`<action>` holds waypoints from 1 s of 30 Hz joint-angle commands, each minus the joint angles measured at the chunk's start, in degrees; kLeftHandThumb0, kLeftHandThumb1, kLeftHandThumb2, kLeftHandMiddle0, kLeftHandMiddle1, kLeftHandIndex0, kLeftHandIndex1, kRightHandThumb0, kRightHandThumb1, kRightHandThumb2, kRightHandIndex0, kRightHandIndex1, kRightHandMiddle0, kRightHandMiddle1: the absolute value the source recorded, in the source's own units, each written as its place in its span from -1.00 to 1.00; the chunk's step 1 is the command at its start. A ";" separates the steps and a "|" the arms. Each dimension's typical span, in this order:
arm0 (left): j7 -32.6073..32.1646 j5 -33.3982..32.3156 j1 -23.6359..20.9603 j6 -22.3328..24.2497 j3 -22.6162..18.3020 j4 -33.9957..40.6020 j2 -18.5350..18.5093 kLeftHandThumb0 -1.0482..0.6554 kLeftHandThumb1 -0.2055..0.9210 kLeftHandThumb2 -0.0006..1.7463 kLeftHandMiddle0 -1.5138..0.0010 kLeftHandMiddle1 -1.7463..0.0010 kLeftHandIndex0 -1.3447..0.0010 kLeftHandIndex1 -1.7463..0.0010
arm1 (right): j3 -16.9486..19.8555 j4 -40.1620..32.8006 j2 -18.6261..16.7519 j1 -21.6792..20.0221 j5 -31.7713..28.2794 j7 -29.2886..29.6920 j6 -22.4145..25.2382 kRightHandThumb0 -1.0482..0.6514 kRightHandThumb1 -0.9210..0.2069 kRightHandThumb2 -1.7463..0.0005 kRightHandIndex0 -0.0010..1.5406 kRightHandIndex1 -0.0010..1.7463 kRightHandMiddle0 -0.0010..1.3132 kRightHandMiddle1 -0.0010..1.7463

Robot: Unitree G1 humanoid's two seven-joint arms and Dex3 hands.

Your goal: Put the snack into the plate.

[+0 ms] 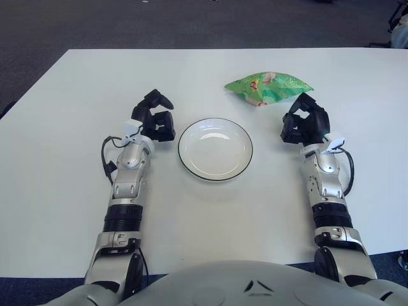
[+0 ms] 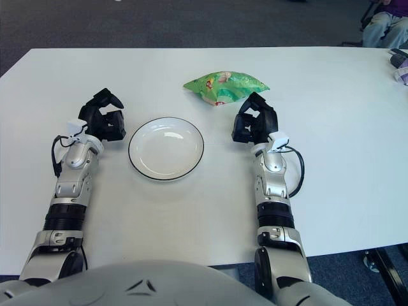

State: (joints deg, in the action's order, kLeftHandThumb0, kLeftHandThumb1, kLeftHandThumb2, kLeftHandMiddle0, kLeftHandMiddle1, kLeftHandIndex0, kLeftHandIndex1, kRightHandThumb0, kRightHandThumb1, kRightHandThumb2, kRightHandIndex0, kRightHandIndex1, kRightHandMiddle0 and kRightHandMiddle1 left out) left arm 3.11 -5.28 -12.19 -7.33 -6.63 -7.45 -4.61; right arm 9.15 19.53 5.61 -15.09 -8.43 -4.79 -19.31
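Note:
A green snack bag lies on the white table, behind and to the right of a white plate with a dark rim. The plate holds nothing. My right hand sits just in front of the bag, to the right of the plate, fingers curled and holding nothing. Left of the plate is my left hand, fingers likewise curled with nothing in them.
The white table stretches wide on all sides, with dark carpet beyond its far edge. In the right eye view a seated person's leg shows at the top right, and a small object lies at the table's right edge.

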 commanded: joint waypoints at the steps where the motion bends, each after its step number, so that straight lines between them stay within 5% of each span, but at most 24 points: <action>1: -1.21 -0.31 9.04 -1.09 -0.13 -3.29 2.91 -0.37 -0.20 0.61 -0.77 -1.00 0.00 -1.00 | -0.39 7.16 -3.84 8.54 -1.04 -0.74 0.10 -0.37 0.24 -0.64 0.74 1.00 0.05 1.00; 30: -6.57 -0.26 15.64 1.19 -1.52 5.98 3.16 -0.37 -0.21 0.62 -0.71 -1.00 -0.01 -1.00 | -2.19 16.05 -4.14 0.90 -0.74 -5.56 -1.89 -0.38 0.24 -0.64 0.73 1.00 0.06 1.00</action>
State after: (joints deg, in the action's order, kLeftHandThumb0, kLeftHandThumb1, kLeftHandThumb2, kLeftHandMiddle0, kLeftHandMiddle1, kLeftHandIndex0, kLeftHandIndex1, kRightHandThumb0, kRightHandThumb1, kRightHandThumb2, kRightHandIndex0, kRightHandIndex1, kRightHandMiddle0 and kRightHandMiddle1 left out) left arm -1.84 -6.16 -8.11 -7.45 -7.95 0.46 -4.97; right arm 7.35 27.80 5.53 -21.02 -8.21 -9.34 -19.59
